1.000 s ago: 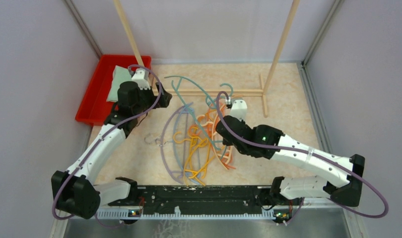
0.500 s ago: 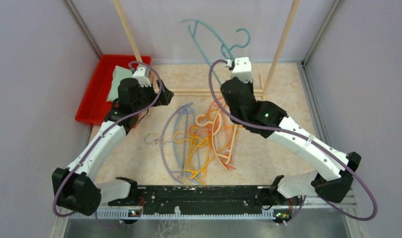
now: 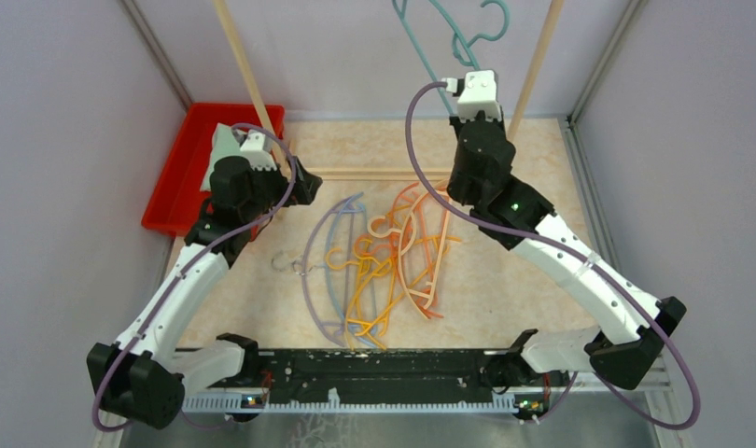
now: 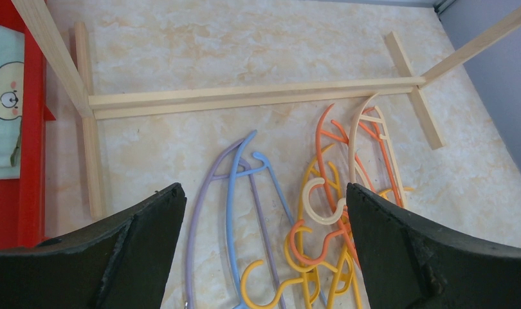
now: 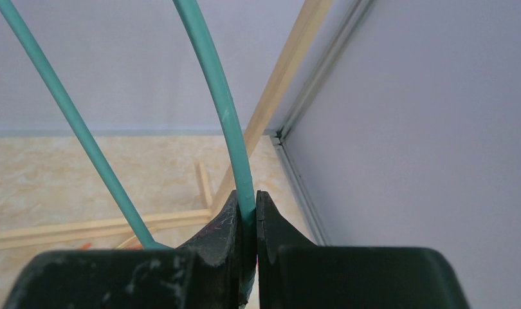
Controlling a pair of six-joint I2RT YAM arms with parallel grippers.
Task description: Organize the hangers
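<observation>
right tool (image 5: 247, 212) tight on hanger (image 5: 214, 90), wrist view

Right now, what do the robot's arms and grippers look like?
The left arm and right arm have white shells, black joints and a looping purple cable. The right arm shows a small green light. The left gripper and right gripper each have two black, scuffed fingers.

The teal hanger (image 5: 213, 64) runs off the upper edge, its top unseen. The wooden rack posts (image 3: 246, 75) leave the frame likewise.
</observation>
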